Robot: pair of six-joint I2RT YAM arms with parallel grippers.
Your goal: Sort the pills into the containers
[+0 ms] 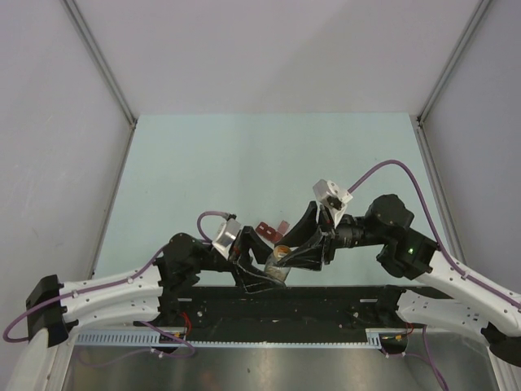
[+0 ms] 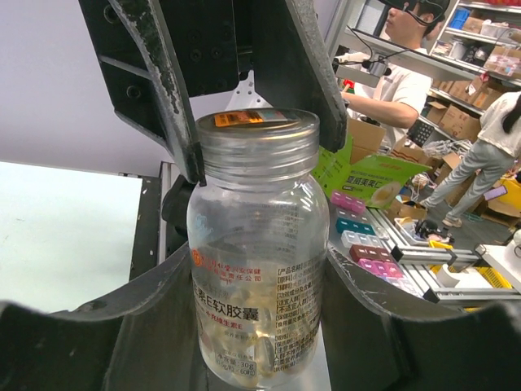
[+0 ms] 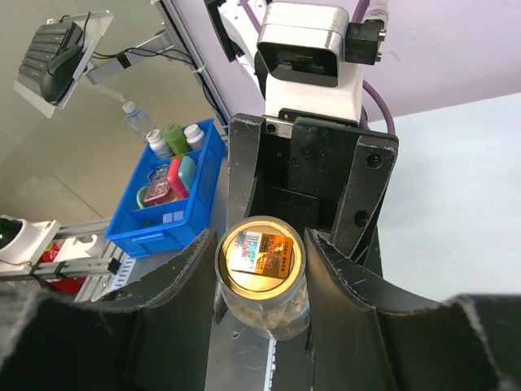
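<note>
A small clear round bottle (image 1: 281, 262) with pale capsules inside is held in the air between both grippers, high above the table's near edge. My left gripper (image 1: 271, 278) is shut on the bottle's body (image 2: 256, 277). My right gripper (image 1: 289, 252) is shut on its cap (image 3: 260, 257), which bears a coloured sticker; its fingers (image 2: 183, 122) flank the cap in the left wrist view. The dark red pill box (image 1: 271, 231) lies on the table just behind the bottle, apart from both grippers. No loose pills show on the table.
The pale green table (image 1: 269, 163) stretches away behind the arms, with white walls on three sides. A black rail (image 1: 277, 303) runs along the near edge. Off the table stand a blue bin (image 3: 175, 199) and a bench with coloured pill boxes (image 2: 362, 240).
</note>
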